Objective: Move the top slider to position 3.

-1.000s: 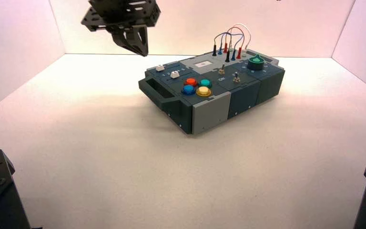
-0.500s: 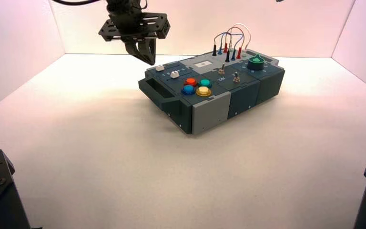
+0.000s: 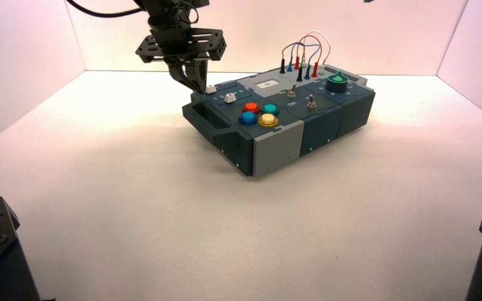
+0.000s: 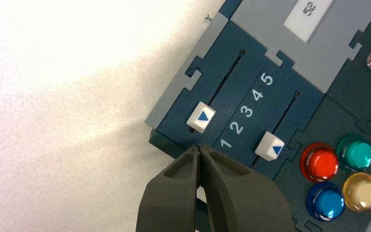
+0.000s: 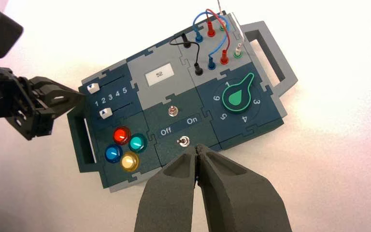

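Note:
The top slider is a small white cap with a blue triangle, sitting near the numeral 1 end of its dark track. The numeral 3 is printed further along the scale. In the high view this top slider is the farther of the two white caps. My left gripper is shut and empty, its tips just off the box edge beside the cap; the high view shows the left gripper left of the cap. My right gripper is shut and hangs high above the box.
A second white slider cap sits on the neighbouring track. Red, teal, blue and yellow buttons lie beside it. Two toggle switches, a green knob and plugged wires occupy the box's right side.
My left gripper has come down and moved right, from high above the table to the box edge next to the top slider. The slider caps have not moved.

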Robot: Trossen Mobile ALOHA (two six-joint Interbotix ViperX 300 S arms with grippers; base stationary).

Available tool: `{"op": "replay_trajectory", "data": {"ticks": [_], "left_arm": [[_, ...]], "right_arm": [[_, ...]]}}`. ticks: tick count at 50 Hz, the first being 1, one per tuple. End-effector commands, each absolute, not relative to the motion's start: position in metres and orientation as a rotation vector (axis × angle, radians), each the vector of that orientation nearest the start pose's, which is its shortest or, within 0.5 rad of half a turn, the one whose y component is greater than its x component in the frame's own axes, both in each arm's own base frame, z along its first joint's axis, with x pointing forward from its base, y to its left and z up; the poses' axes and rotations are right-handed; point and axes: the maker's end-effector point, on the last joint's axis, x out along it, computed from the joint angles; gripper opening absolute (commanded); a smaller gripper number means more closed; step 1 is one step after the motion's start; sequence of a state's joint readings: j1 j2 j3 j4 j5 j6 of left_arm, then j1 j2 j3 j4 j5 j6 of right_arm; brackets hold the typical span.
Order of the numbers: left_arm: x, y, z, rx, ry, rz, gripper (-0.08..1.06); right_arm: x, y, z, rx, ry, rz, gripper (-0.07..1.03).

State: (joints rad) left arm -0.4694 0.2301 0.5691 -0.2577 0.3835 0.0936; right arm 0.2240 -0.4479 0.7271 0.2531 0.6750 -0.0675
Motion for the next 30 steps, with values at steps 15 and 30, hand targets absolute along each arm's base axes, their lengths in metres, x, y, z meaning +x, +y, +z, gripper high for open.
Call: {"op": "replay_trajectory", "data": {"ticks": [15,30], "left_arm": [[0.375,-0.205,0.043,0.085,1.142,-0.419,-0.03],[0.383,-0.211,0.039,0.092,1.156,-0.426,-0.03]], "right_arm": [[0.304,0.100,0.211,0.088,0.930,0.300,-0.02],[0.303,0.100,0.212,0.091,0.929,0.300,-0.02]]}}
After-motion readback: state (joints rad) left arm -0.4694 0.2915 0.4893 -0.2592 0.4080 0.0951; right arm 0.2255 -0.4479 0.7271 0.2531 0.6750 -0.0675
